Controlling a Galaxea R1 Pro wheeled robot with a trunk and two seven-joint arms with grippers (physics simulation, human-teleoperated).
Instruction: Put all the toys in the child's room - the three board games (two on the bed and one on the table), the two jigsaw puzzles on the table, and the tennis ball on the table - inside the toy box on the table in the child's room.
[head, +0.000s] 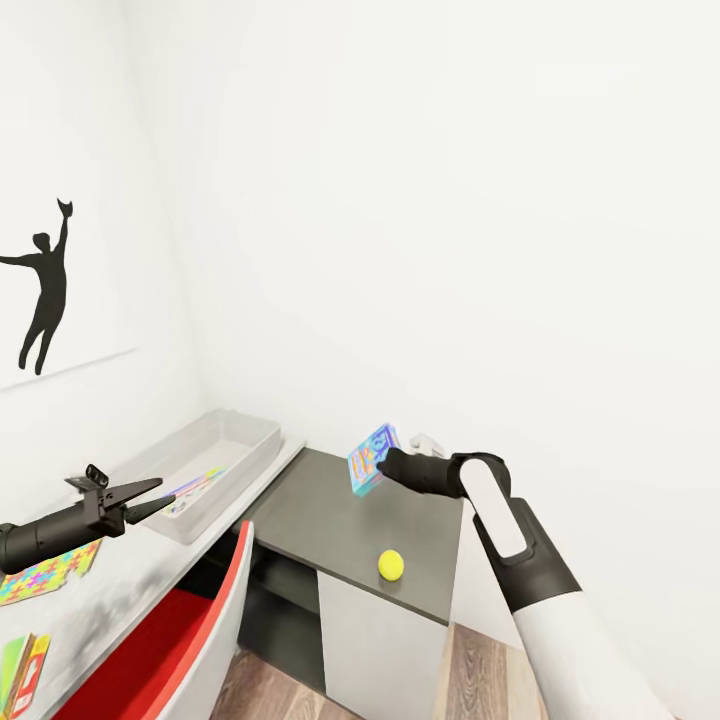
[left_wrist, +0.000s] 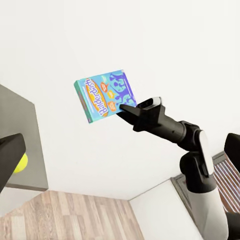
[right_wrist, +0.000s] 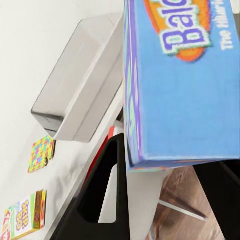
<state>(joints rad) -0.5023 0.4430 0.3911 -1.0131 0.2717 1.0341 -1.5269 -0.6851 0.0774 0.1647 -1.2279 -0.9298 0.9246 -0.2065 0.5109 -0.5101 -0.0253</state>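
white-walled corner: right hand clamped on the board game, left hand apart; thin grip could drop it short of the toy box.

Child's bedroom: toy box, jigsaw puzzle, dancer wall art.

Board game at near left is cut by the frame edge; toy box contents too small to identify.
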